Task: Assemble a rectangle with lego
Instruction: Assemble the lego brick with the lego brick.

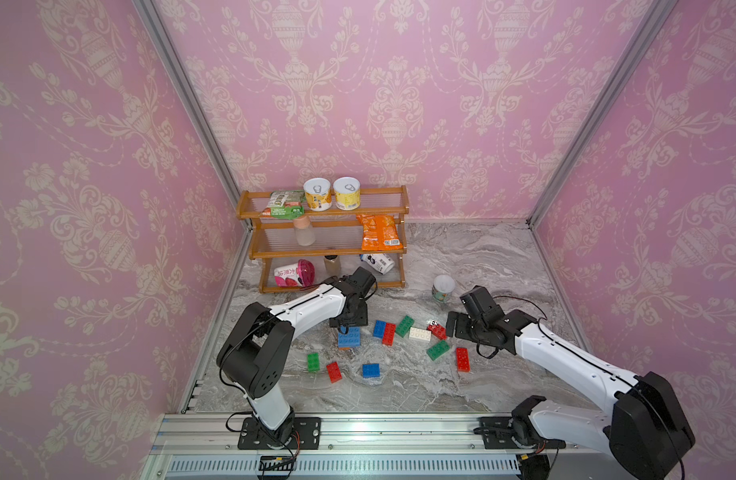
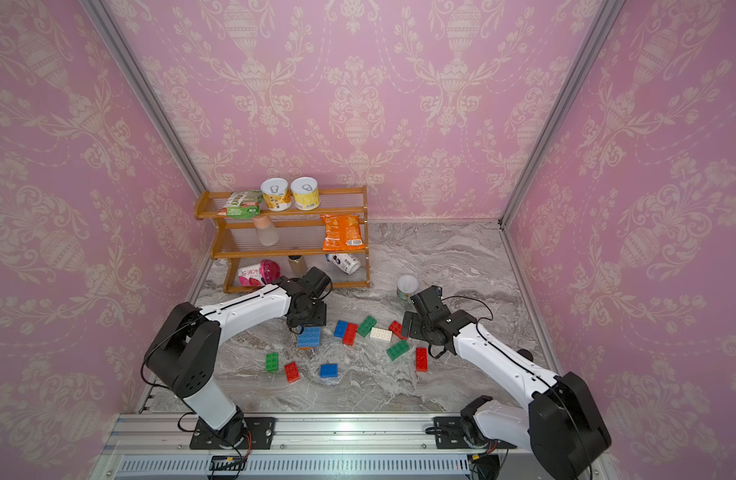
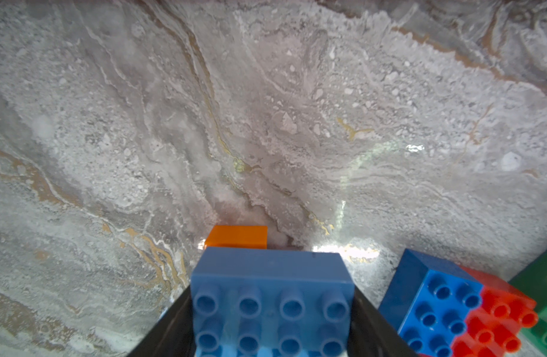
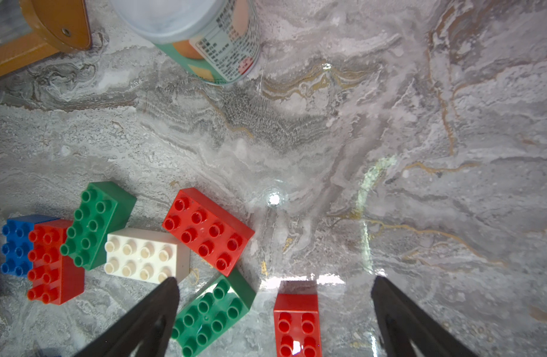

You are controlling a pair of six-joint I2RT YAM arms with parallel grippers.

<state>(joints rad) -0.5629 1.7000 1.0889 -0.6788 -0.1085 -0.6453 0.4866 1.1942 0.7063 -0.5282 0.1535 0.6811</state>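
Blue brick [image 3: 272, 278] snug between left fingers [image 3: 170, 330]

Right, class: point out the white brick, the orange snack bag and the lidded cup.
white brick [image 1: 419, 334], in a top view, studded top.
orange snack bag [image 1: 377, 232], in a top view, front panel.
lidded cup [image 4: 225, 52], right wrist view, printed label.

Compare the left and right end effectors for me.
The left end effector is closed on a light-blue brick; the right end effector holds nothing. The left's jaws press the brick's sides; the right's stand wide apart. Both point down at the marble table.
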